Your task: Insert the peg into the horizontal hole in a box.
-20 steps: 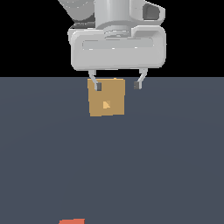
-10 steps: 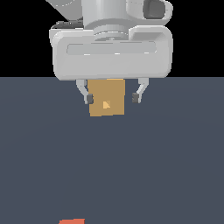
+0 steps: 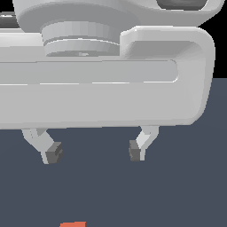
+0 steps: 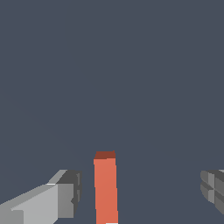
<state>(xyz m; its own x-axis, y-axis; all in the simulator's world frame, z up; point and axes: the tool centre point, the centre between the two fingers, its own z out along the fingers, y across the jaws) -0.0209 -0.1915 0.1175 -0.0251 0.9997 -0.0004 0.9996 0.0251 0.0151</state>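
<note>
1. Exterior view, nearest the camera: the pale grey body of the arm's hand fills the upper half of the picture, from the 9 o'clock edge across to about 2 o'clock.
2. Below that body hangs the claw [image 3: 93, 151], its two fingers spread wide with nothing between them; one dark pad [image 3: 54, 153] sits toward 8 o'clock, the other toward 5 o'clock of the picture's middle.
3. Under the fingers lies the dark blue-grey surface [image 3: 177, 190], which runs to the lower edge.
4. At 6 o'clock, on the lower edge of the exterior view, a small orange-red sliver of the peg [image 3: 72, 224] shows, well apart from both fingers and lying on the surface.
5. Wrist view: the peg [image 4: 106, 188] lies as a slim orange-red bar on the surface [image 4: 109, 65], between the two grey fingers and closer to one fingertip [image 4: 70, 192] without touching it; a hint of its pale part shows at the picture's edge.
6. Neither view shows the box or its hole.
</note>
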